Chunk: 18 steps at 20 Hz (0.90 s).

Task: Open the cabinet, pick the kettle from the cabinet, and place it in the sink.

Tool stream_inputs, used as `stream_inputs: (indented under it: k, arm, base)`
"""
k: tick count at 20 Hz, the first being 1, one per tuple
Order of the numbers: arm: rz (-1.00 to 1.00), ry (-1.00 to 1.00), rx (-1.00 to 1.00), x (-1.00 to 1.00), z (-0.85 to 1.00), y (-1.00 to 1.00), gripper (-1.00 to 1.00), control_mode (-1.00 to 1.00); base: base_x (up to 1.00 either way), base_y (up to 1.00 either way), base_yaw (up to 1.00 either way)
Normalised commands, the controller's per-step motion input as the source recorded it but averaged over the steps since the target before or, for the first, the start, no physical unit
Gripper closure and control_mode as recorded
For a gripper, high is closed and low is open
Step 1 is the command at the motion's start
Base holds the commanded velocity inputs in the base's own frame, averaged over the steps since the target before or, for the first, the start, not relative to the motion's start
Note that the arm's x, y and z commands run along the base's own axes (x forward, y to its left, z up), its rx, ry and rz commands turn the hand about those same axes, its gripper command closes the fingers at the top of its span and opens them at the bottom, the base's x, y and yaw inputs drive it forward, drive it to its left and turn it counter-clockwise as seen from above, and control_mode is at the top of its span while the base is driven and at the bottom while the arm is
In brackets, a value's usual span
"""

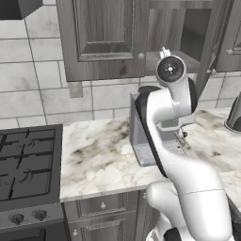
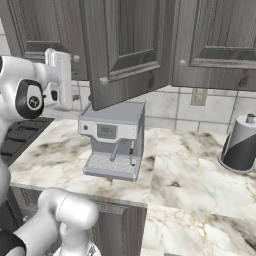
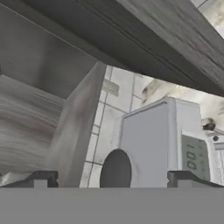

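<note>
1. Left of the coffee machine, a black stove adjoins the marble counter.
2. Above the coffee machine, the cabinet has one door swung open; a pale object is partly visible inside.
3. The gripper hangs above the coffee machine, fingers wide apart, holding nothing.
4. Right of the coffee machine stands a grey and black canister.

cabinet: dark grey-brown grained wood, matt; small round metal knobs
counter: pale veined marble, smooth
coffee machine: grey plastic, matt
wall tiles: pale stone look, smooth
stove: black, matt
</note>
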Motion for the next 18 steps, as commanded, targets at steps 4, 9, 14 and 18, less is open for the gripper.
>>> stream_inputs:
  k: [4,9,14,18]
  arm:
    - [-0.38,-0.10,0.00,0.21,0.06,-0.25,-1.00,-1.00]
    - [-0.36,-0.13,0.01,0.11,0.02,-0.33,-1.00,-1.00]
    - [-0.24,-0.30,0.04,-0.04,0.00,-0.34,-1.00,-1.00]
    - [-0.24,-0.35,0.05,-0.19,0.00,-0.26,-1.00,-1.00]
  base:
    - [0.00,0.00,0.00]
    - [0.00,0.00,0.00]
    - [0.00,0.00,0.00]
    - [0.00,0.00,0.00]
